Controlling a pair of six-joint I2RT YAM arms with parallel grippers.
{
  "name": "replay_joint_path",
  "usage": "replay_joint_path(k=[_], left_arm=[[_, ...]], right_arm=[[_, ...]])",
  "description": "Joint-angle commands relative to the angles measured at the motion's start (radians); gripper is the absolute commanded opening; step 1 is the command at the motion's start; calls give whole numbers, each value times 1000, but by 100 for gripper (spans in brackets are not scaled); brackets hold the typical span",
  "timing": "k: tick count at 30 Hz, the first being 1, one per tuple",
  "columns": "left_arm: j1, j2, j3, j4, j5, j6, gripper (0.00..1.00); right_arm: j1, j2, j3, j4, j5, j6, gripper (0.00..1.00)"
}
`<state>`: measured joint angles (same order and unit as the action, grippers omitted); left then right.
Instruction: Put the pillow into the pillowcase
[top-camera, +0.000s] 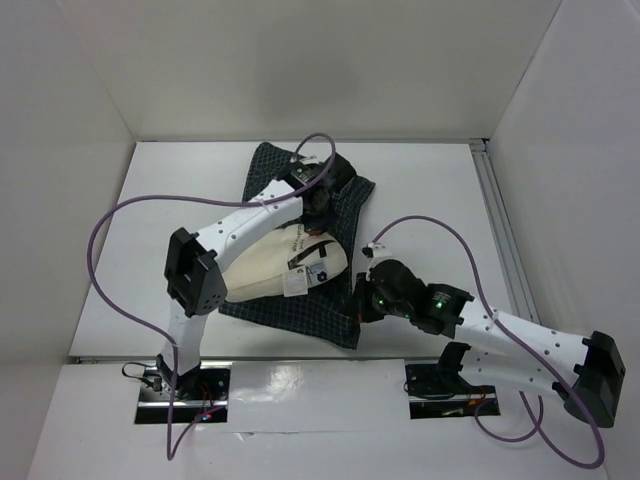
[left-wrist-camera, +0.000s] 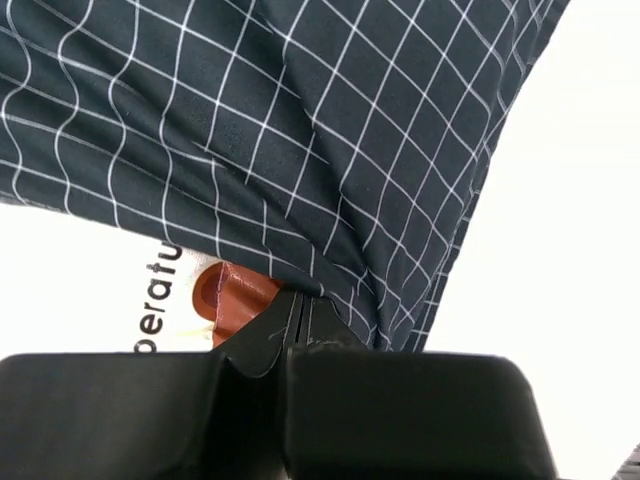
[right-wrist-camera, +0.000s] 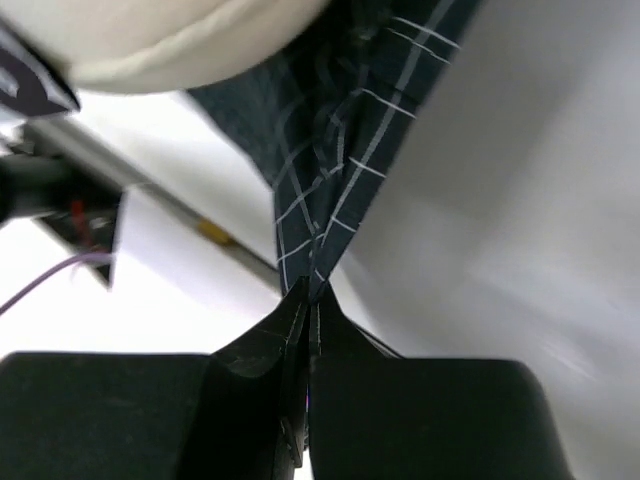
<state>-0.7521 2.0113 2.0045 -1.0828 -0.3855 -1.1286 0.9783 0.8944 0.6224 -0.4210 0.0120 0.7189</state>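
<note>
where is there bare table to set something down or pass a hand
Bare table lies between the left wall and the pillowcase, under a looping purple cable, and between the pillowcase and the right-hand rail. The middle is crowded: pillow, left arm, right arm, left tool and right tool each shut on the pillowcase.

Cream pillow on the checked pillowcase, with the cloth pinched at both grippers.

The pillow (top-camera: 265, 268), soft and cream-white with black lettering and a red-orange mark on its label, lies between the two grippers on the pillowcase (top-camera: 290, 312). This rumpled navy cloth has a fine white grid. A fold of it is clamped in the left gripper (left-wrist-camera: 300, 310), overlapping the label there. A corner is pinched in the right gripper (right-wrist-camera: 308, 300), just beside the pillow's end.
</note>
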Motion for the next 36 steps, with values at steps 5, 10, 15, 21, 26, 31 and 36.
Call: replay_joint_path(k=[5, 10, 15, 21, 26, 31, 36], left_arm=[[-41, 79, 24, 141, -262, 85, 0], [-72, 6, -90, 141, -97, 232, 27], [-82, -176, -183, 141, 121, 332, 84], [-14, -468, -483, 161, 32, 342, 86], [230, -683, -734, 182, 106, 313, 85], [405, -789, -981, 279, 203, 323, 82], [510, -838, -1144, 395, 388, 366, 82]], right_arm=[[40, -101, 123, -313, 66, 105, 0], [40, -101, 233, -418, 141, 117, 30], [40, 1, 324, -440, 184, 54, 80], [40, 211, 436, -273, 221, -48, 84], [74, 512, 539, -124, 267, -101, 87], [50, 756, 542, 19, 211, -124, 87], [-99, 784, 444, -30, 281, -102, 86]])
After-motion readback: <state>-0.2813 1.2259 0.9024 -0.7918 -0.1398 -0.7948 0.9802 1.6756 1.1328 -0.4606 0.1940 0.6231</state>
